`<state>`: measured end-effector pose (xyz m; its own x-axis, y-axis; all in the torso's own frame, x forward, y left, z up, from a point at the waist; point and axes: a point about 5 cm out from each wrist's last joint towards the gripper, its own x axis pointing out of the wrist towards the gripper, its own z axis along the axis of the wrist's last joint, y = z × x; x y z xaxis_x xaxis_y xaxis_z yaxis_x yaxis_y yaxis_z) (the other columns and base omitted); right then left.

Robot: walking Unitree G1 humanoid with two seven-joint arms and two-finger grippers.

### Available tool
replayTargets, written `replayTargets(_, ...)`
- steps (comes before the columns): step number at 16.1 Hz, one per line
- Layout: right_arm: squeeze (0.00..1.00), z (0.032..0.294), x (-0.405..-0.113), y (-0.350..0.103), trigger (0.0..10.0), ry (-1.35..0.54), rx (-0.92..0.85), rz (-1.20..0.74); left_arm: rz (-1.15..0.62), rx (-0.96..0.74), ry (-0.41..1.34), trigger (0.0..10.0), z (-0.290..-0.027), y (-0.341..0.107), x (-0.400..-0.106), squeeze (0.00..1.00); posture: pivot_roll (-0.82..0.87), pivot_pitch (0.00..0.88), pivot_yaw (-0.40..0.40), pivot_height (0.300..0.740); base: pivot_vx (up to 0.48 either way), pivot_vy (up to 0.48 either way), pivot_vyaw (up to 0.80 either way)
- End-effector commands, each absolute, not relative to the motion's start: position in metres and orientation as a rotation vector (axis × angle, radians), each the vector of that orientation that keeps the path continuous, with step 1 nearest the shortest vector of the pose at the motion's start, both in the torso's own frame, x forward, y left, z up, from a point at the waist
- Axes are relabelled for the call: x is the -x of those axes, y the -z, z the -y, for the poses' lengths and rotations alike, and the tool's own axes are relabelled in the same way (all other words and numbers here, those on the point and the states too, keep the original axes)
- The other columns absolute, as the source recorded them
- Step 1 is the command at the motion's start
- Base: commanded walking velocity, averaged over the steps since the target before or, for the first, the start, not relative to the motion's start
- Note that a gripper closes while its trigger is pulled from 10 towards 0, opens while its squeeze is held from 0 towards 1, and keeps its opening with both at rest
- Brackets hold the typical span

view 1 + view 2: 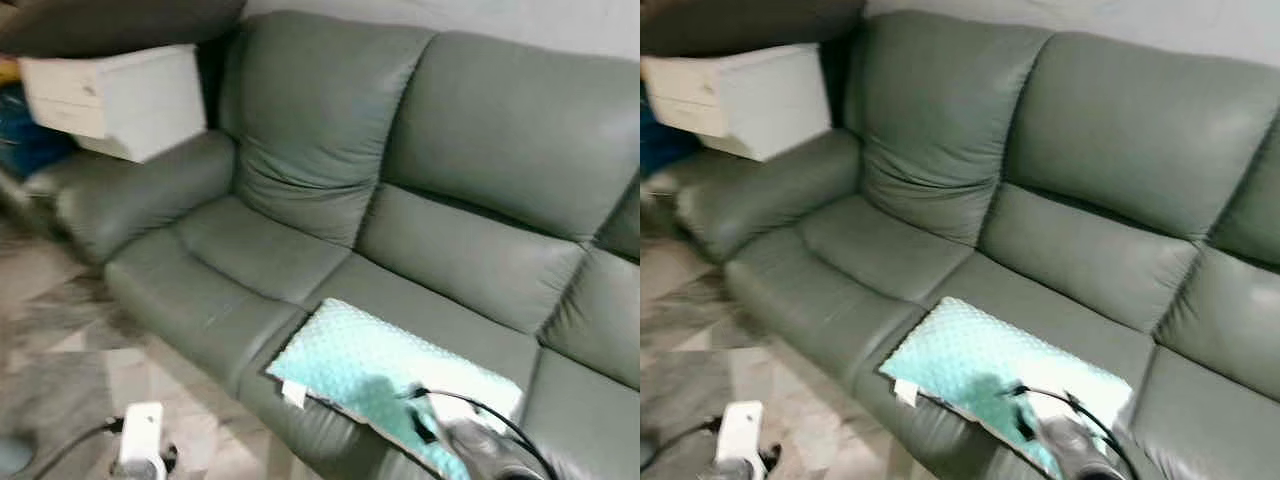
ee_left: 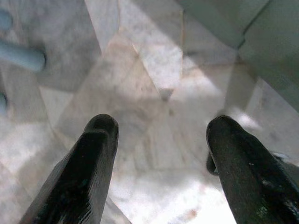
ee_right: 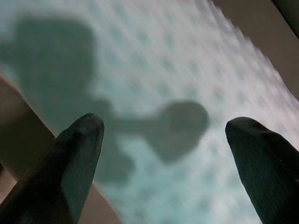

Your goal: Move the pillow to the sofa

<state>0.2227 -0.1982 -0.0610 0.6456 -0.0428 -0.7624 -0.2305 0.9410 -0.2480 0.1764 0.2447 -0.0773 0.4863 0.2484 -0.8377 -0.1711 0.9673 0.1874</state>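
Pillow: laid flat on the sofa seat, at its front edge.
Right gripper: fingers spread wide above the pillow.
Left gripper: held wide over the floor.
Advice: the arm is best lifted straight up, so the fabric is not snagged.

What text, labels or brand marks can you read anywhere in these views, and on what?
None can be read.
The small white tag on the teal pillow is too small and blurred.
No print shows on the green sofa, white box or floor.
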Motion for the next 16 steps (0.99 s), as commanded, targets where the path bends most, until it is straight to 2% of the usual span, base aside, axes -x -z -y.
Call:
replayTargets(1,0.0,0.1911,-0.229,0.0582,10.0,-0.115,0.319,-0.845,-1.039,-0.086,-0.263,10.0,-0.2501,0.0762,-0.1754,0.0,-0.07,0.0,-0.006,0.74,0.0,0.0,0.6)
replayTargets(3,0.0,0.1902,-0.2284,0.0587,10.0,-0.121,0.327,-0.848,-1.034,-0.083,-0.259,10.0,-0.249,0.0758,-0.1772,0.0,-0.07,0.0,-0.01,0.74,0.0,0.0,0.6)
replayTargets(7,0.0,0.1896,-0.2262,0.0602,10.0,-0.131,0.309,-0.856,-1.031,-0.062,-0.26,10.0,-0.2486,0.0757,-0.1776,0.0,-0.07,0.0,-0.009,0.74,0.0,0.0,0.0)
replayTargets(16,0.0,0.191,-0.2273,0.0593,10.0,-0.139,0.32,-0.859,-1.036,-0.123,-0.223,10.0,-0.2488,0.0741,-0.1808,0.0,-0.07,0.0,-0.005,0.74,0.0,0.464,0.0)
